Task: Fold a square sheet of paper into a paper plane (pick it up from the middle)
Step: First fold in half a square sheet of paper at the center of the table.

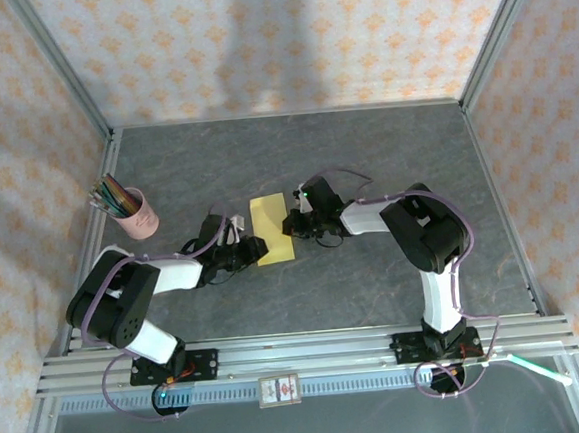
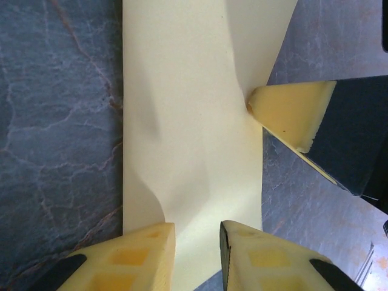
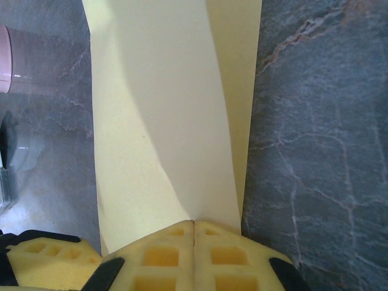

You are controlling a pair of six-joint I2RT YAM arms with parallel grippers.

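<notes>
square sheet of paper [image 1: 274, 230], folded to a strip, lies on counter [image 1: 365, 150] btwn both pincers: left pincer [image 2: 197, 235] part open astride its edge, right pincer [image 3: 194, 224] fully closed, tips touching opp edge.

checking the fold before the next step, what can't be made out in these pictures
Top external: creases in the yellow paper are too small; the left gripper overlaps its left edge.
Left wrist: the top edge cuts off the paper's far end.
Right wrist: the shut right gripper hides the paper's near edge.
</notes>
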